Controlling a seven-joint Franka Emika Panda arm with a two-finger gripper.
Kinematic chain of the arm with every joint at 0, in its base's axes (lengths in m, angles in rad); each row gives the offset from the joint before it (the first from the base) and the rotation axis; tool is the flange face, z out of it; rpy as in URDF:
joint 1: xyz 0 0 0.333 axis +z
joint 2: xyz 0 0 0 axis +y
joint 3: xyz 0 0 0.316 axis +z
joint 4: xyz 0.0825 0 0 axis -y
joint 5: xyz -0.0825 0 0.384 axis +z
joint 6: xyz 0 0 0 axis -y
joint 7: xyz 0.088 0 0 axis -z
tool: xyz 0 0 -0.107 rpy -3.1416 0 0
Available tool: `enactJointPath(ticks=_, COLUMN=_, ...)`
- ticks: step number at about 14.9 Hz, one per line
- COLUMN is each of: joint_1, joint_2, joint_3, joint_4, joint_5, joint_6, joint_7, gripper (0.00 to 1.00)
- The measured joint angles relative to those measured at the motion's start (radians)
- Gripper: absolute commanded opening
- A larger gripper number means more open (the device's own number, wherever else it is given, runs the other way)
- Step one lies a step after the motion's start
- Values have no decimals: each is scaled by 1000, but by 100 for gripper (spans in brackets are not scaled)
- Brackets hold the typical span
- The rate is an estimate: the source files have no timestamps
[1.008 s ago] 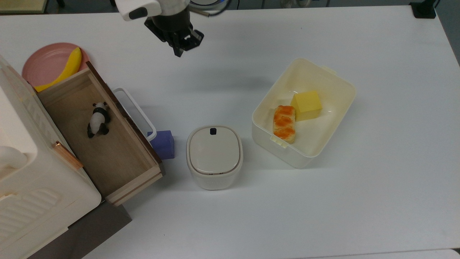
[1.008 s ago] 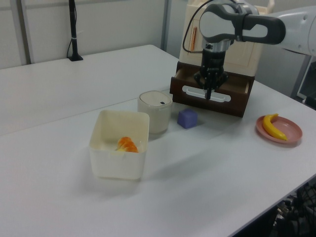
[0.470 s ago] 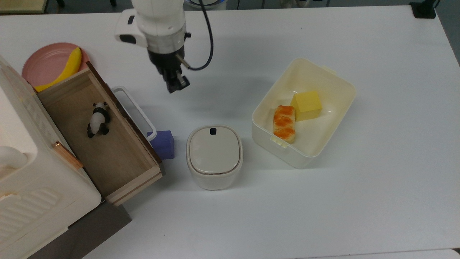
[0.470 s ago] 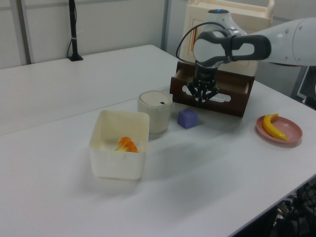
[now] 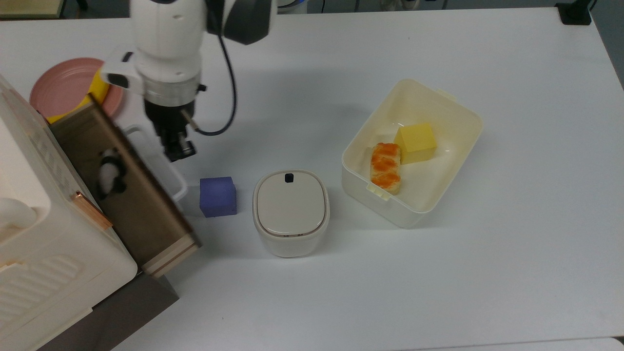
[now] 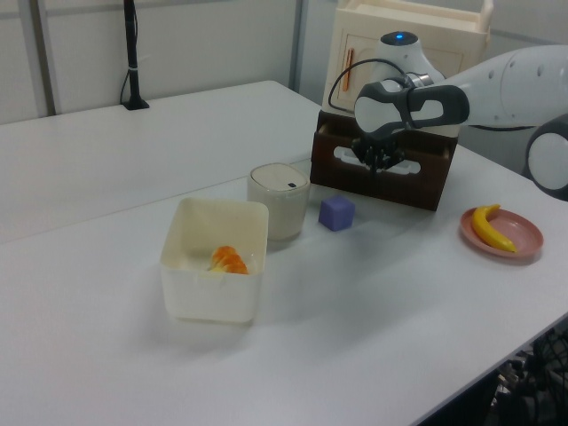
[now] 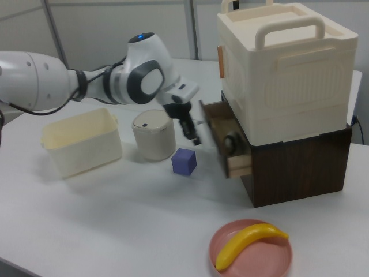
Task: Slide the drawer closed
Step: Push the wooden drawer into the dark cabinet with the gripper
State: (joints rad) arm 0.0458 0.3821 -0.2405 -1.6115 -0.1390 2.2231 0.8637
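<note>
White table [image 5: 487, 273] carried cabinet [image 5: 44, 253], pink plate [image 5: 58, 87], purple cube [image 5: 218, 196], lidded canister [image 5: 291, 212], cream bin [image 5: 453, 161].

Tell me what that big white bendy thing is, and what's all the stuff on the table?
It is a robot arm, and its tip is a gripper with two fingers. Three cameras watch it: one from above and one from each side. Right now the tip is up against the white handle of a wooden drawer that sticks partway out of a cabinet, and a little toy panda lies inside the drawer. On the white table there is a purple block, a cream pot with a lid, and an open cream bin holding a yellow block and a pretend pastry. A banana lies on a pink plate. The gripper holds nothing.
</note>
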Motion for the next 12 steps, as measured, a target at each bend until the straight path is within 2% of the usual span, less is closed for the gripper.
enactJointPath(ticks=4, joint_1=-45, joint_2=58, joint_3=-51, joint_4=78, joint_5=-15, joint_6=105, joint_7=-52, gripper=0)
enactJointPath(ticks=9, joint_1=-50, joint_2=71, joint_3=-52, joint_4=84, joint_5=-47, joint_6=129, joint_7=-63, gripper=0)
enactJointPath(ticks=12, joint_1=-42, joint_2=63, joint_3=-53, joint_4=89, joint_5=-47, joint_6=101, joint_7=-170, gripper=0)
